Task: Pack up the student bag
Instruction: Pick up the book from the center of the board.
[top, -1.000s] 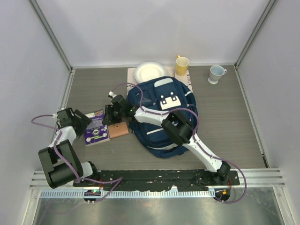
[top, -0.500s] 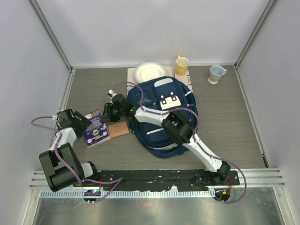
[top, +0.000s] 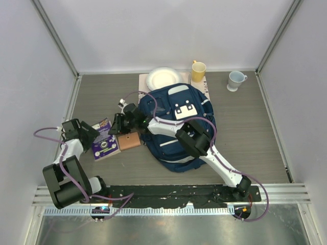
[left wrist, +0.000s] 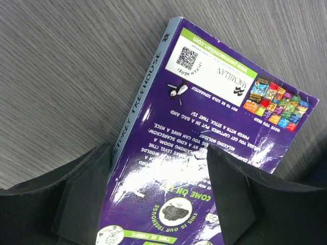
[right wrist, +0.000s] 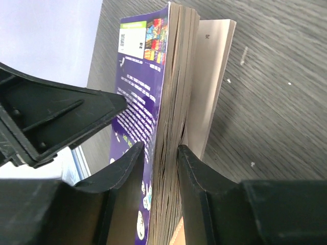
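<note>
Book pickup in hand: right pincer [right wrist: 159, 149] part open around the purple book [right wrist: 138, 102] near the table [top: 255, 132] left edge, left pincer [left wrist: 158, 153] open astride it, student bag [top: 168, 153] mid-table; next likely needs a lift toward the bag.

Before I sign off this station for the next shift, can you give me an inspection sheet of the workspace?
Surface: grey wood-grain table, no spills seen.
Job's things: navy backpack lying mid-table; purple book left of it.
Clutter: brown wallet, white plate, yellow mug, pale mug.
Grippers: left gripper open over the book; right gripper part open around its pages.
Cables: purple cables looping off both arms.
Surroundings: plain walls, metal frame posts.
</note>
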Controlling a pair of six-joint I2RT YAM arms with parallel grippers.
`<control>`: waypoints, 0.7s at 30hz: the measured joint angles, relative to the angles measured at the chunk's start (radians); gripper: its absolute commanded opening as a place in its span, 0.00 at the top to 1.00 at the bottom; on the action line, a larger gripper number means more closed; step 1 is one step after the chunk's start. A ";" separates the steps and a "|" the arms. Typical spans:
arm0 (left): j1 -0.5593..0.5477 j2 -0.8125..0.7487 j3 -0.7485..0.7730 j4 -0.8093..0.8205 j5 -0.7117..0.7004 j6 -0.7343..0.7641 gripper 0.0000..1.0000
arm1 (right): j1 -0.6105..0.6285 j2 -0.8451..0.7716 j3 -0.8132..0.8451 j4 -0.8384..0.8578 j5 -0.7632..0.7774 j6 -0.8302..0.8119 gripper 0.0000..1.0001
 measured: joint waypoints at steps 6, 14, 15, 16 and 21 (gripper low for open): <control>0.000 -0.007 0.000 -0.003 -0.003 -0.008 0.23 | 0.000 0.000 -0.026 0.000 -0.002 0.006 0.75; 0.001 -0.037 0.000 -0.021 -0.006 -0.008 0.23 | 0.000 0.000 -0.026 0.003 -0.023 0.021 0.61; 0.001 -0.037 0.000 -0.021 -0.006 -0.008 0.23 | 0.000 0.000 -0.026 0.008 -0.030 0.024 0.55; 0.001 -0.037 0.000 -0.021 -0.006 -0.009 0.23 | 0.001 0.000 -0.026 0.013 -0.035 0.025 0.53; 0.002 -0.037 0.000 -0.021 -0.006 -0.011 0.23 | 0.001 0.000 -0.026 0.027 -0.057 0.048 0.97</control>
